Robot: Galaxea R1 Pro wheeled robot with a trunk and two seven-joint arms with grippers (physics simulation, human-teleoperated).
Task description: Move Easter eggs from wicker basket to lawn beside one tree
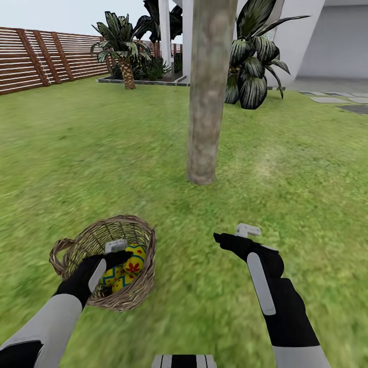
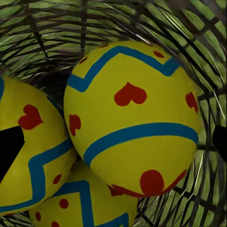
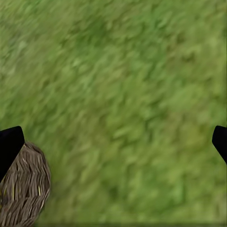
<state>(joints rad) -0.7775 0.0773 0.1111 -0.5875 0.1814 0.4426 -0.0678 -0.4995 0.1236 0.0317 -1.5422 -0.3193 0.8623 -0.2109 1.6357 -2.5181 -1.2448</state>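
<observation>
Your left hand (image 1: 118, 250) is down inside the wicker basket (image 1: 140, 286), its fingers spread wide with dark tips at either side of the wrist view and nothing between them yet; straight ahead of it, very close, sits the nearest of the three Easter eggs (image 2: 131, 118), with a second egg (image 2: 28, 161) pressed against one side of it and a third egg (image 2: 85, 205) wedged under both. That crowding is your main risk: close now and one finger may land on the neighbour, not on the near egg's flank, so the smooth round shell squirts out or the pair jams. The basket is light and open-woven; a finger snagged in the weave or a slanted pull could tip it or drag it across the lawn (image 1: 286, 168). Your right hand (image 1: 232, 235) hangs wide open over bare grass, empty, well clear of the basket, whose edge shows at its side. Beyond both hands stands the tree (image 1: 204, 102), near enough that a dropped egg should stay on the lawn.
</observation>
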